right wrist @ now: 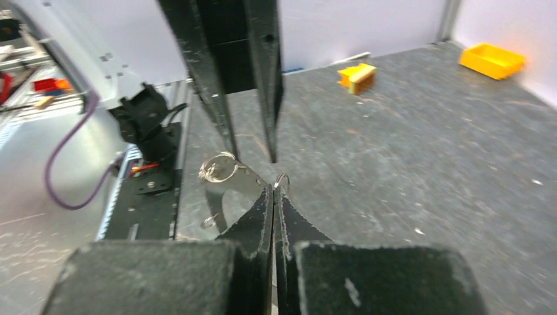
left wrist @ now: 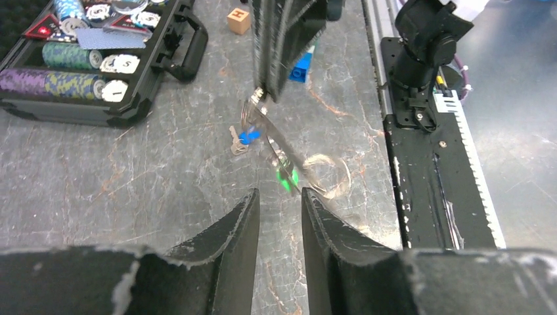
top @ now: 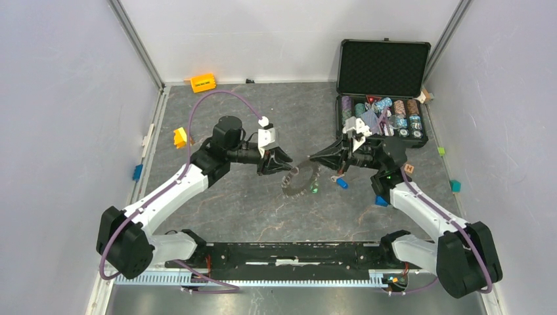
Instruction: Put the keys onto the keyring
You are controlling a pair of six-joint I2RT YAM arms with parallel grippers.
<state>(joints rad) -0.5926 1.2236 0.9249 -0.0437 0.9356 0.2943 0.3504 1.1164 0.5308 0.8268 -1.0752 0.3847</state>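
Note:
The dark-grey keyring [top: 297, 182] hangs tilted above the table between my two grippers. My right gripper [top: 315, 157] is shut on its upper edge; in the right wrist view the closed tips [right wrist: 274, 187] pinch it, with a small wire loop poking out. Seen edge-on in the left wrist view, the keyring [left wrist: 272, 134] carries a small silver split ring [left wrist: 328, 174] at its low end. The green key [top: 314, 189] sits against the ring's lower part; I cannot tell if it is threaded on. The blue key [top: 341, 184] lies on the table just right of the ring. My left gripper [top: 287, 161] is open and empty, its tips [left wrist: 279, 197] just short of the ring's low end.
An open black case [top: 381, 98] of poker chips stands at the back right. A wooden lettered cube [top: 408, 169] and a blue block [top: 381, 200] lie near the right arm. Yellow blocks [top: 203, 83] [top: 179, 137] lie at the back left.

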